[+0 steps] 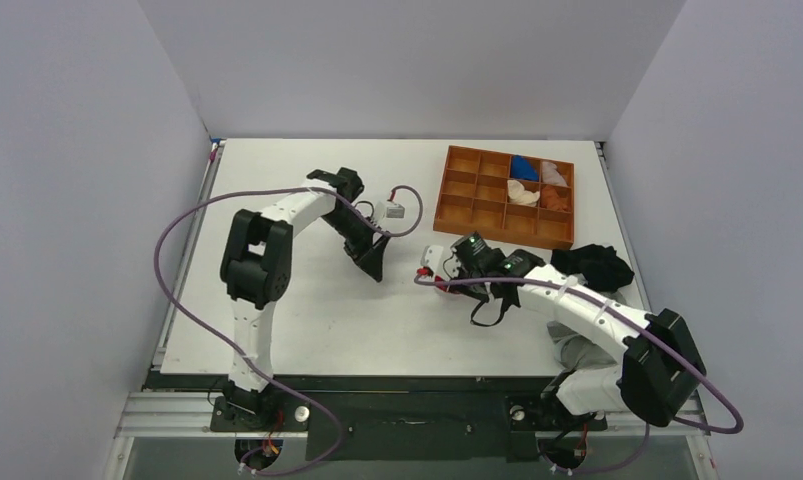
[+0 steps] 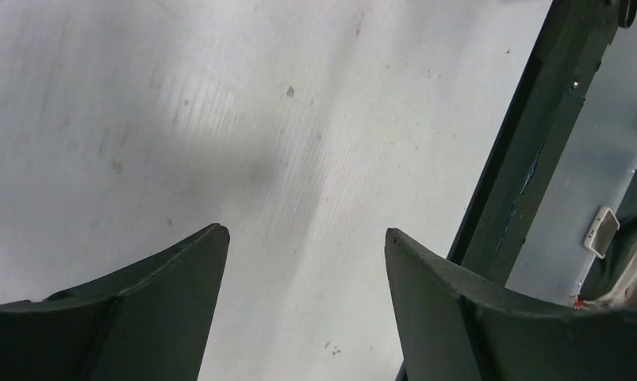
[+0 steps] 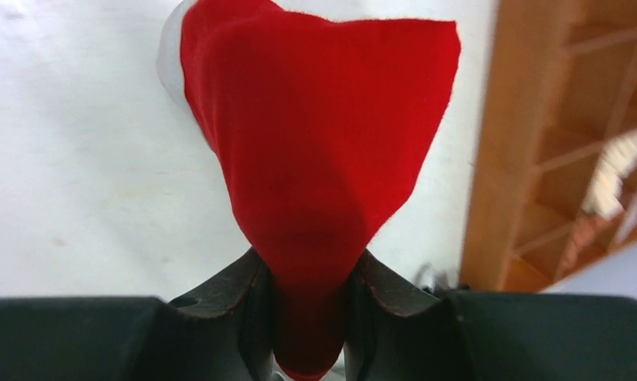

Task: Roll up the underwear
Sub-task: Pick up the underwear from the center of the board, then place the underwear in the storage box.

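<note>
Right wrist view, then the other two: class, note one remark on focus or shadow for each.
Right wrist view: the underwear in the right gripper is crisp, the wooden tray beside it blurred. Left wrist view: a soft shadow on the table ahead of the open left gripper. Top external view: evenly lit, sharp.

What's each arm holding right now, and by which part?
Right gripper: jaws pinch the red underwear by a bunched narrow end. Left gripper: jaws open, nothing held.
</note>
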Available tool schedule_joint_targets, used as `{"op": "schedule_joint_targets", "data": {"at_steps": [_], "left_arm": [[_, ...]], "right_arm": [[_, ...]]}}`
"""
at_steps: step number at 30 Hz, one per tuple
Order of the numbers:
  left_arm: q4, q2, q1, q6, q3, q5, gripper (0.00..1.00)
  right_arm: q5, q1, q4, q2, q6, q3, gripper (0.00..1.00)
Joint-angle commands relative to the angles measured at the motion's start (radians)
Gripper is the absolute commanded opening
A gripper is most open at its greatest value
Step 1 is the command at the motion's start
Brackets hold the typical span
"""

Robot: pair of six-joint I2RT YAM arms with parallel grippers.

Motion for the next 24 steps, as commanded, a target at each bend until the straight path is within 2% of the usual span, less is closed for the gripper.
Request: {"op": "schedule_joint_targets", "data": {"at_steps": [1,6,11,18,24], "left_arm": [[0.118,-0.197,0.030,-0.086,-0.098,-0.059,0.69],[0.273,-0.378,0.040,-0.211,-0.243,-0.220,0.69],[0.303,-0.453,0.042,-0.275,-0.287,-0.333,0.69],[0.318,-0.504,0.044,-0.338,-0.317,-0.385,0.69],[0.322,-0.540,0.045,-0.346,-0.323,-0.404,0.69]], "right_arm": [[0.158,-0.098,-0.006,-0.002,0.005,0.132,0.00],[0.229,-0.251,-0.003,0.073,-0.040,0.262,0.00],[0.342,-0.330,0.006,0.165,-0.077,0.379,0.00],[0.446,-0.452,0.038,0.272,-0.126,0.475,0.00],[0.528,-0.536,0.092,0.308,-0.185,0.456,0.00]]}}
